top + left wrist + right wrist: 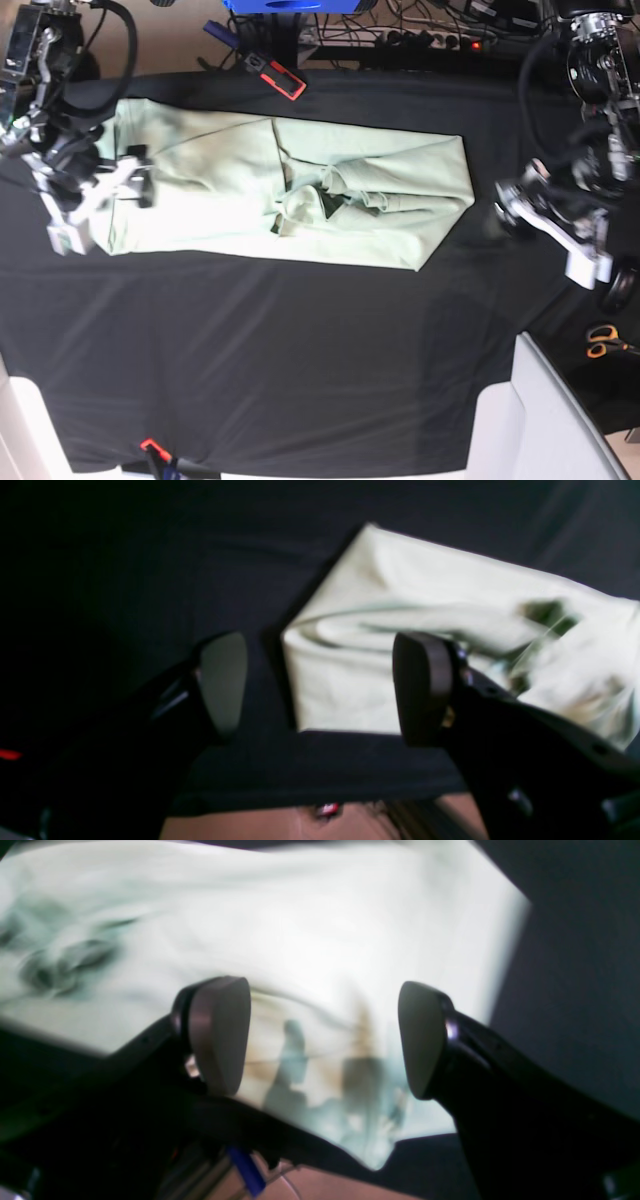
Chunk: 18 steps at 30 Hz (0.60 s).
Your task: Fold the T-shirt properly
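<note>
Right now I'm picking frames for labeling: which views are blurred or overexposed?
Right wrist view: T-shirt glares almost white and smears, with the open right hand casting shadows on it. Left wrist view: soft and dim, wrinkled end blurred, left hand open beside the cloth. Base view: evenly lit and sharp; black tablecloth shows little detail.

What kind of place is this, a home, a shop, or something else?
Most likely a robotics lab or workshop. A black tablecloth covers the work table where the T-shirt lies, tangled cables and a power strip run along the far edge, and scissors sit at the side.
</note>
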Each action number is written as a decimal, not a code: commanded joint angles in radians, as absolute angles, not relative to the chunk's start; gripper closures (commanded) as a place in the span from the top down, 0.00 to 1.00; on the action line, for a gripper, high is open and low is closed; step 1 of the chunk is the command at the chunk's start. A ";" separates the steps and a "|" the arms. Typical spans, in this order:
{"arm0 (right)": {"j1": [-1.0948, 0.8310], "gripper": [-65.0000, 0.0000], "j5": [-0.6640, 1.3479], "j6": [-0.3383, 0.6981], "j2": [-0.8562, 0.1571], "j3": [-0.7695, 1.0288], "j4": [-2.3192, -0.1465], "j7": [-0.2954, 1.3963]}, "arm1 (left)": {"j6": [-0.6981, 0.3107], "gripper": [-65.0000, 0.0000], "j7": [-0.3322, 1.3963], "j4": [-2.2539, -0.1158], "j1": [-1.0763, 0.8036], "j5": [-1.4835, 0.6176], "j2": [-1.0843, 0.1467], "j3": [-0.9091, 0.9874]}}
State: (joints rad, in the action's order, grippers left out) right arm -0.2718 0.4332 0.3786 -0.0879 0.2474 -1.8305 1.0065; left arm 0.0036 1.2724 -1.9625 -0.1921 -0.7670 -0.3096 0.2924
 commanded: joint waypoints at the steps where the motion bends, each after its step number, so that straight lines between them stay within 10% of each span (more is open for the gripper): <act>1: -0.269 0.68 0.444 0.390 -0.104 0.213 -1.876 1.012 | 0.010 0.68 1.283 -1.979 -0.163 -0.766 -0.308 0.355; 6: -0.259 0.68 0.441 0.383 -0.133 -0.004 -1.933 1.035 | 0.010 0.52 1.386 -1.995 -0.082 -0.768 -0.223 0.533; 11: -0.216 0.68 0.440 0.381 -0.137 -0.122 -1.910 1.038 | 0.008 0.00 1.396 -2.008 -0.071 -0.769 -0.171 0.736; 18: -0.239 0.68 0.440 0.380 -0.137 -0.268 -1.911 1.033 | 0.004 0.00 1.396 -1.998 -0.108 -0.760 -0.306 1.023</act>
State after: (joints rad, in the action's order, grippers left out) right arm -0.2420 0.4213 0.3782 -0.1421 -0.2699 -1.8938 1.0519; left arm 0.0025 1.4052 -1.9816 -0.1093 -0.7372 -0.2901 1.0225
